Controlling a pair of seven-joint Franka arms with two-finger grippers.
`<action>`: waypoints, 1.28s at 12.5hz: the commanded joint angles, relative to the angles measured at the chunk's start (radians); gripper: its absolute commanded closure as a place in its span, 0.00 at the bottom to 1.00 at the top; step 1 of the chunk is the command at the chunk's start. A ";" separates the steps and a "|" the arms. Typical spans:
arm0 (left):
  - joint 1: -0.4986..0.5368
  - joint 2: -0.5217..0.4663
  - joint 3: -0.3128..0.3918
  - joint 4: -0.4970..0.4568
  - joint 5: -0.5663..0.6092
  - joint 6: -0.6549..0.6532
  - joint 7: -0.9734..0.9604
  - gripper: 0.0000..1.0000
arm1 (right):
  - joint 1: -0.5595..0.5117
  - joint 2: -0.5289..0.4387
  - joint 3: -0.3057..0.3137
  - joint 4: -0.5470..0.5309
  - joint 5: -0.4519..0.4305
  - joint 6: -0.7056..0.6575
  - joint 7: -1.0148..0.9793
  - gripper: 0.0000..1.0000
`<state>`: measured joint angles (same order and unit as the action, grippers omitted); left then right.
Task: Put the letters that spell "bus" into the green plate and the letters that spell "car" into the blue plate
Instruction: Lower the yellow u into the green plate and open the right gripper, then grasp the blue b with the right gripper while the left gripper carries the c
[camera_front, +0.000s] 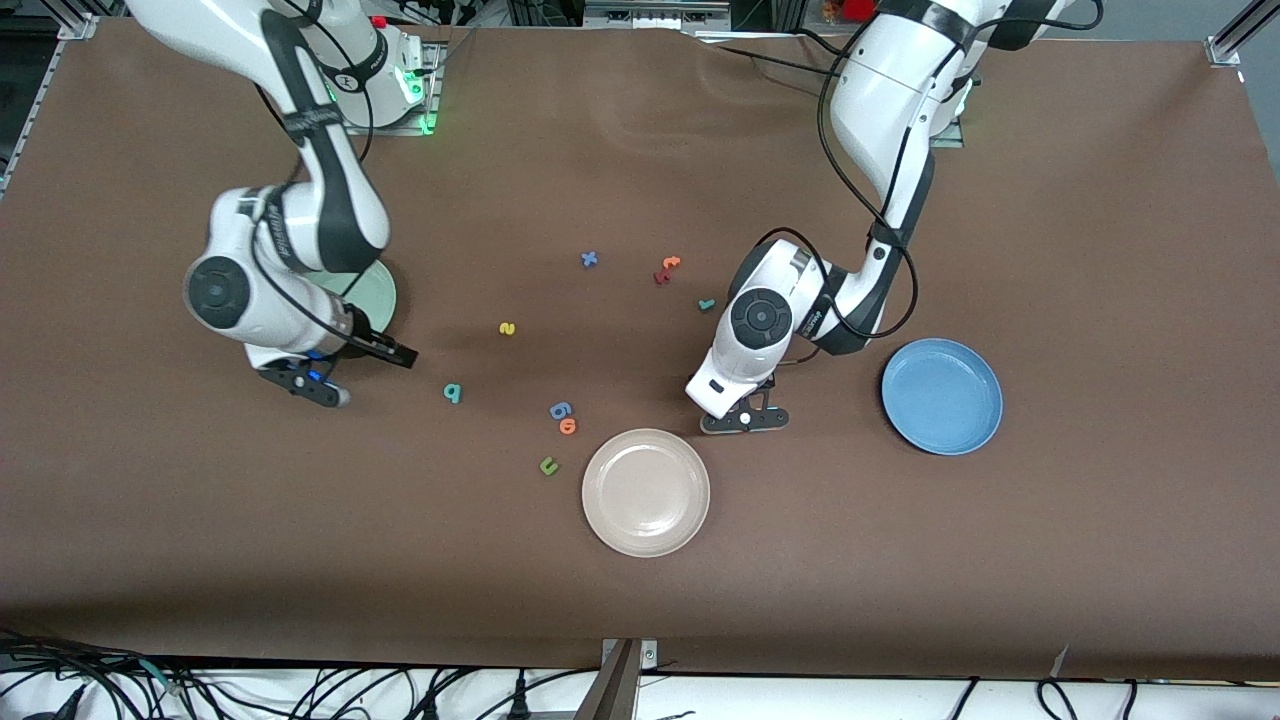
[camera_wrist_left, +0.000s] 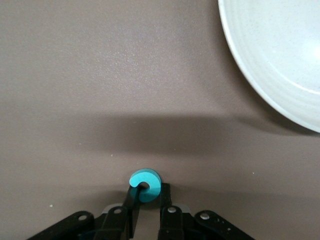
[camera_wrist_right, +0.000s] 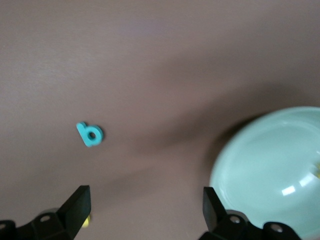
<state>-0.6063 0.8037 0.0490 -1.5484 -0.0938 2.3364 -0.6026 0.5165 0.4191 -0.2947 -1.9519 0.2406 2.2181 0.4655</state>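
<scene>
Now the left end effector (camera_wrist_left: 148, 200), low on the desk beside the beige plate (camera_front: 646, 492), is clenched on the teal c (camera_wrist_left: 145, 185); lift straight, then carry it to the blue plate (camera_front: 942, 396). The right end effector (camera_wrist_right: 145, 207) hangs released over the green plate (camera_wrist_right: 270, 165).

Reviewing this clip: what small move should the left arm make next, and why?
Probably lift straight up: the left gripper is shut on the teal c near the beige plate, which must go to the blue plate.
</scene>
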 joint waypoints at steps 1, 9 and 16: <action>-0.012 0.016 0.002 0.011 0.022 -0.002 -0.017 0.81 | 0.074 0.087 -0.006 0.015 0.016 0.141 -0.005 0.01; -0.007 0.005 0.002 0.017 0.022 -0.052 -0.017 0.85 | 0.088 0.196 0.008 0.024 0.067 0.388 -0.015 0.01; 0.017 -0.056 0.005 0.022 0.023 -0.193 -0.005 0.88 | 0.091 0.201 0.009 0.024 0.170 0.387 -0.016 0.09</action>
<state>-0.6007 0.7905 0.0538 -1.5212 -0.0936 2.2076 -0.6026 0.6099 0.6060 -0.2888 -1.9469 0.3848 2.6003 0.4584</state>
